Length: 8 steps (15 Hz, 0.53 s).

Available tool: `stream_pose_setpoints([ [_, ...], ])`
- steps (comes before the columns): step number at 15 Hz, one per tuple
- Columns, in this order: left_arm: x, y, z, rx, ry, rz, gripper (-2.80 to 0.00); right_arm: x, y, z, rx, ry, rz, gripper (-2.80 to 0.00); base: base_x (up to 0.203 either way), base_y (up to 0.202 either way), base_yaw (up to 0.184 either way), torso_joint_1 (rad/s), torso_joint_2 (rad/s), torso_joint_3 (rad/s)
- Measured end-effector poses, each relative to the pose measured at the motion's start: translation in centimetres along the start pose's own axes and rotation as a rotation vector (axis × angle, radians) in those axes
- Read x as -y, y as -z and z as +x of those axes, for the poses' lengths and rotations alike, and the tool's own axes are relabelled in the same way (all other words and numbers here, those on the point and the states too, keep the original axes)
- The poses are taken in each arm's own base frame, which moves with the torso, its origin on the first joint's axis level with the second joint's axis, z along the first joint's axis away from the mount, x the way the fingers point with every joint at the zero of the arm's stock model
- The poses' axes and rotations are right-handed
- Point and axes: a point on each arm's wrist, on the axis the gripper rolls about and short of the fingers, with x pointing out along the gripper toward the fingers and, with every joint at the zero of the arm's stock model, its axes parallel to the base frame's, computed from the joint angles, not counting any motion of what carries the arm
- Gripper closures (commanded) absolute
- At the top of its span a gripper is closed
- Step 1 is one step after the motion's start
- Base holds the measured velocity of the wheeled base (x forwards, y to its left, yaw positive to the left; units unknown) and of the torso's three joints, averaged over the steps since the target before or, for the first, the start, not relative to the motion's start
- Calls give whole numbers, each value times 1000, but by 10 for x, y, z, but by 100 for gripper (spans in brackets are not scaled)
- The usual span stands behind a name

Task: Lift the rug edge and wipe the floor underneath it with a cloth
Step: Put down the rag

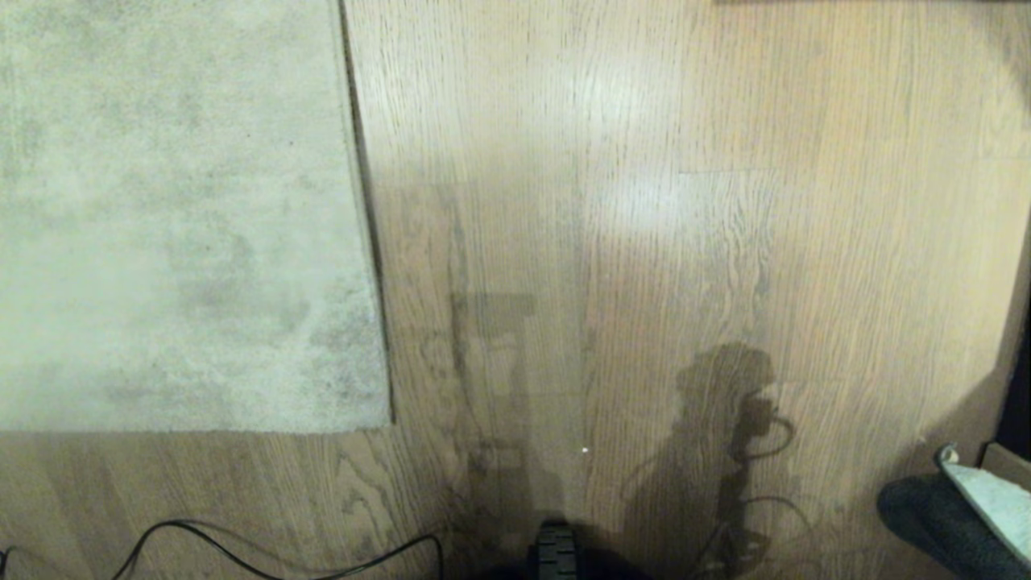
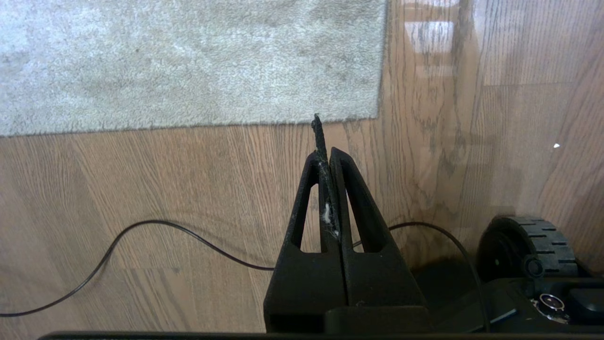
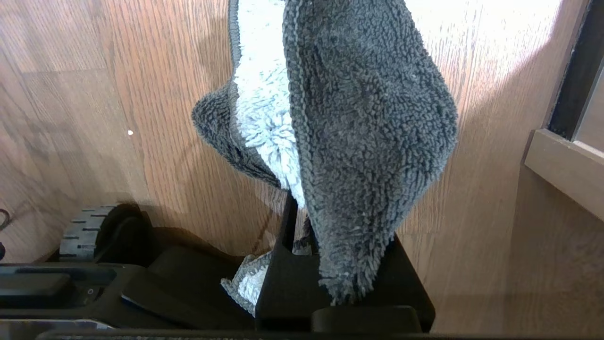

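Note:
The pale grey-beige rug (image 1: pixel 177 217) lies flat on the wood-grain floor (image 1: pixel 685 242) at the left, its near right corner (image 1: pixel 387 423) in front of me. My left gripper (image 2: pixel 325 156) hangs shut on a thin dark strip over bare planks, a short way from that rug corner (image 2: pixel 375 113). The dark grey cloth (image 3: pixel 363 132) with a pale grey-blue side drapes over my right gripper (image 3: pixel 306 208), which is shut on it; the fingertips are hidden by the fabric. A fold of the cloth (image 1: pixel 958 507) shows at the lower right of the head view.
A thin black cable (image 1: pixel 242 556) loops over the floor near my base. My base's front wheel (image 1: pixel 556 552) sits at the bottom centre. A wooden frame or threshold (image 3: pixel 561 170) and a dark opening (image 1: pixel 1016 387) stand at the far right.

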Motion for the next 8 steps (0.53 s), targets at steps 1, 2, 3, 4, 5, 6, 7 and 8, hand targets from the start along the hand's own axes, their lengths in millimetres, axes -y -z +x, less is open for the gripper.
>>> stream_pose_setpoints([
  [1,0,0,0,-1,0,0,0,0,0,0,-3,0,-10,0,0,0,0,0,0,0],
  [2,0,0,0,-1,0,0,0,0,-1,0,-9,-2,-28,0,0,0,0,0,0,0],
  [3,0,0,0,-1,0,0,0,0,-3,1,-15,-12,-45,0,0,0,0,0,0,0],
  [4,0,0,0,0,0,0,0,-1,-9,1,-16,-35,-50,0,0,0,0,0,0,0],
  [5,0,0,0,0,0,0,0,-1,-17,2,-22,-58,-52,0,0,0,0,0,0,0],
  [6,0,0,0,-1,0,0,0,-2,-26,4,-30,-71,-51,0,0,0,0,0,0,0],
  [7,0,0,0,-1,0,0,0,-2,-37,8,-46,-82,-44,0,0,0,0,0,0,0],
  [8,0,0,0,-1,-1,0,0,-2,-46,12,-53,-86,-35,0,0,0,0,0,0,0],
])
